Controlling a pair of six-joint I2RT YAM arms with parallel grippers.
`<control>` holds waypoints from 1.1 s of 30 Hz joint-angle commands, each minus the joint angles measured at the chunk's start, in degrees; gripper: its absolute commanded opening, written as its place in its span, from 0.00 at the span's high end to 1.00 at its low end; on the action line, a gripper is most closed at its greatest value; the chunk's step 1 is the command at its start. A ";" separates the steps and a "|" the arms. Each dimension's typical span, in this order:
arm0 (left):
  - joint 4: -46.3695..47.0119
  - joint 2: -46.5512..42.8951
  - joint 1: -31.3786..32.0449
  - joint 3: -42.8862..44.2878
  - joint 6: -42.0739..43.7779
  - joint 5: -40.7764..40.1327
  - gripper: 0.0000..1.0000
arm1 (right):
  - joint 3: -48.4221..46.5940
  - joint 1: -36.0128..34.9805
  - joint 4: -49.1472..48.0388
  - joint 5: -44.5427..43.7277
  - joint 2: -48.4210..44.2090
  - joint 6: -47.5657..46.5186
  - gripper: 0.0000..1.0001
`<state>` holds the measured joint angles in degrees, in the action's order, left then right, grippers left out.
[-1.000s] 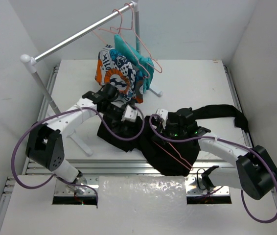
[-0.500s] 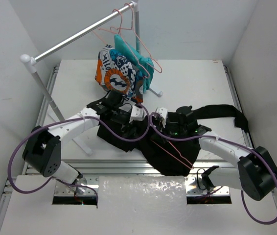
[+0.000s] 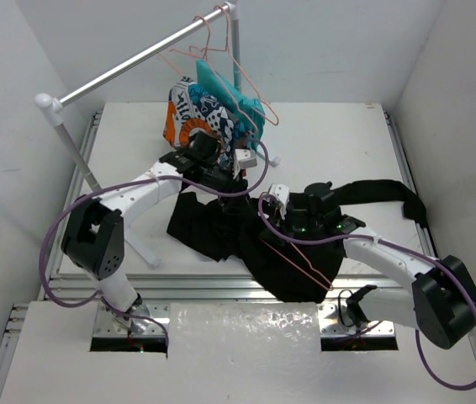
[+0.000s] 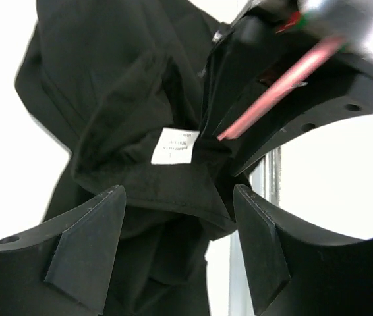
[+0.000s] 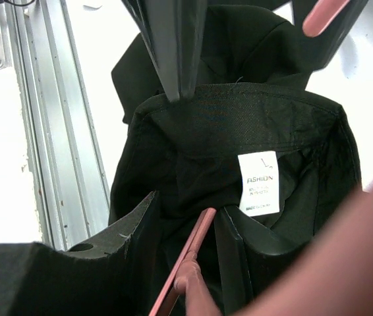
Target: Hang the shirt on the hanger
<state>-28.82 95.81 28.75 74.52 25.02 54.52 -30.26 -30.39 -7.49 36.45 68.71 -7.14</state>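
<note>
Facing your empty, parted left pincer point(image 4: 178, 197), the shirt collar point(image 4: 167, 174) lies straight ahead, edge crosswise to the jaws, beside the hanger point(image 4: 275, 92) your right pincer point(image 5: 188, 205) clamps.

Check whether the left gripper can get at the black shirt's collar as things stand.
Probably yes: the collar, white label showing, sits right before the open left gripper, nothing between them. The right gripper, holding the pink wire hanger, crowds the far side.
</note>
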 commanded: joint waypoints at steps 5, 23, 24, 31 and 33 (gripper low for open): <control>-4.93 4.74 2.44 3.70 -5.06 0.58 0.35 | -2.26 0.07 -1.74 0.91 -0.33 -1.92 1.00; -6.49 4.56 2.71 18.54 5.99 -7.16 1.00 | -7.43 -1.33 4.68 4.25 -1.21 -6.48 1.00; -8.25 4.56 3.41 20.56 9.66 -5.58 1.00 | -8.14 -1.51 4.33 3.38 -1.21 -6.66 1.00; -21.88 2.98 6.49 25.14 19.28 3.48 1.00 | -12.63 -2.48 0.29 0.65 -1.12 -8.51 1.00; -22.50 2.63 7.45 26.89 19.80 4.79 1.00 | -12.37 -2.48 -1.74 -0.41 -1.21 -8.33 1.00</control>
<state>-46.46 101.03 34.65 98.10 40.16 53.39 -40.45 -32.47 -3.66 37.15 68.82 -13.85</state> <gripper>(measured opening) 0.017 0.383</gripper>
